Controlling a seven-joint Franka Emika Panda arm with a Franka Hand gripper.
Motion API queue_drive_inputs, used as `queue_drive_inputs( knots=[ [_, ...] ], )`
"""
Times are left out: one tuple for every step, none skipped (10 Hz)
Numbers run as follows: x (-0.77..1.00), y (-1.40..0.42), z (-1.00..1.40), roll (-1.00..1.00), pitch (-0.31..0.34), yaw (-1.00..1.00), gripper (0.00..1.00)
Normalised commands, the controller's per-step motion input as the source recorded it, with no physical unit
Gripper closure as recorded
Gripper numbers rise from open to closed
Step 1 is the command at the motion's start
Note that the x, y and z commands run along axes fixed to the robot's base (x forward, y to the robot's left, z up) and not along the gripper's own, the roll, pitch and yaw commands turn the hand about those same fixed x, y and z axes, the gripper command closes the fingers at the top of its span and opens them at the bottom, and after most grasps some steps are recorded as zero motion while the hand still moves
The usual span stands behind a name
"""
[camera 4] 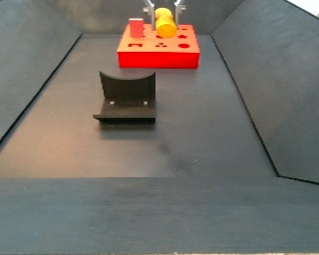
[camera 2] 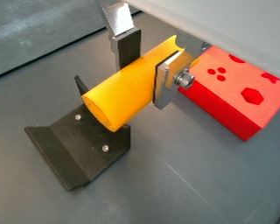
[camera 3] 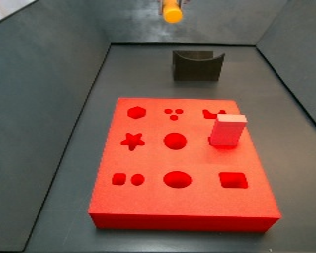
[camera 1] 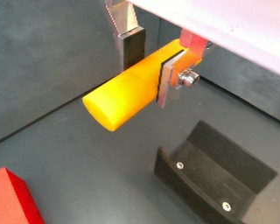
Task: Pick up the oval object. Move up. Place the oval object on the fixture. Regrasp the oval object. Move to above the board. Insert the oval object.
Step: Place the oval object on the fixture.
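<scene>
Yellow-orange and clamped crosswise between the gripper's [camera 2: 146,63] silver fingers [camera 2: 166,80], the oval object [camera 2: 125,93] hangs high above the fixture [camera 2: 74,149], probably lifted clear for setting into its notch.

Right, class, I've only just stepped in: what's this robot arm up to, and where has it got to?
The arm's claw is holding the oval object, a yellow-orange peg, pinched between its silver fingers and lifted clear of the floor. In both wrist views the peg sticks out sideways from the claw. The fixture stands empty on the dark floor, so the peg has not been set there. The red board lies flat, with a pink-red block standing on it.
</scene>
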Motion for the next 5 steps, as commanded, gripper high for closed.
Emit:
queue_drive_inputs(
  knots=[
    [1.00,-0.07,-0.01,-0.03,0.164,0.03,1.00],
    [1.00,0.55,0.14,-1.00,-0.116,-0.08,1.00],
    [0.96,0.58,0.14,-1.00,-0.109,-0.09,1.00],
    [0.85,0.45,0.08,-1.00,-0.093,-0.09,1.00],
    [0.77,0.27,0.03,-1.00,-0.074,-0.08,1.00]
  ],
)
